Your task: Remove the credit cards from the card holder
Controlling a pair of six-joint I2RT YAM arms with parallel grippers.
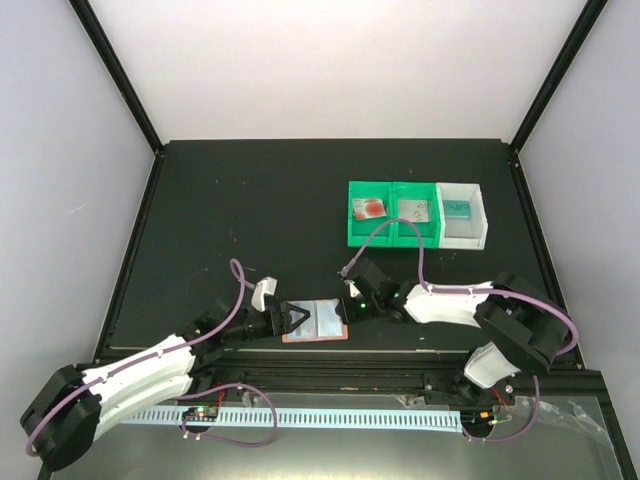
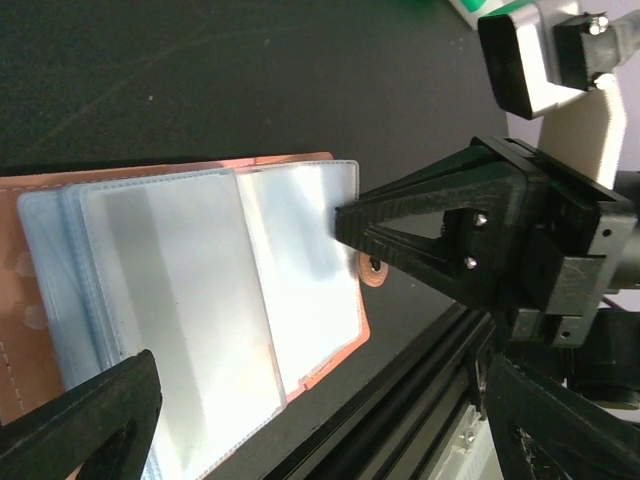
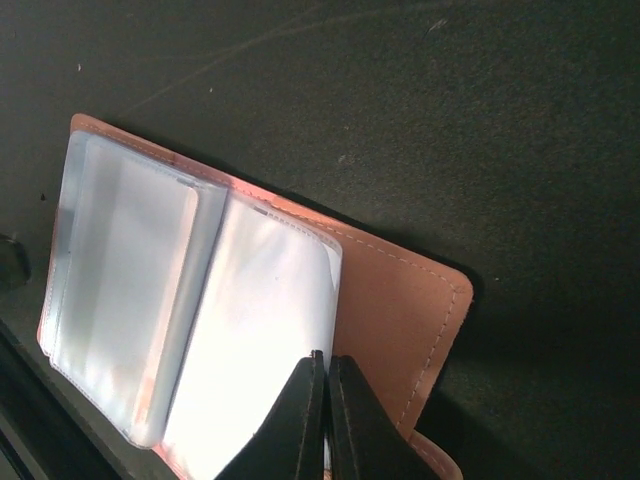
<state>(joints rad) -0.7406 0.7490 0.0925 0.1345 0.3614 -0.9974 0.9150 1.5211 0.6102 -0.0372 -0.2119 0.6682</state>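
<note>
The salmon-pink card holder (image 1: 318, 322) lies open near the table's front edge, its pale clear pockets (image 2: 190, 300) facing up. My left gripper (image 1: 297, 320) is open and straddles those pockets. My right gripper (image 3: 327, 372) is shut, pinching the right-hand pocket's edge (image 3: 300, 290) over the holder's leather (image 3: 400, 320). I cannot tell whether a card sits inside the pockets. A whitish credit card with red marks (image 1: 369, 208) lies in a green bin, and another card (image 1: 414, 209) in the bin next to it.
Two joined green bins (image 1: 392, 238) and a white bin (image 1: 478, 215) stand at the back right; the white one holds something teal (image 1: 458, 207). A black rail (image 2: 400, 400) runs along the table's front edge just beside the holder.
</note>
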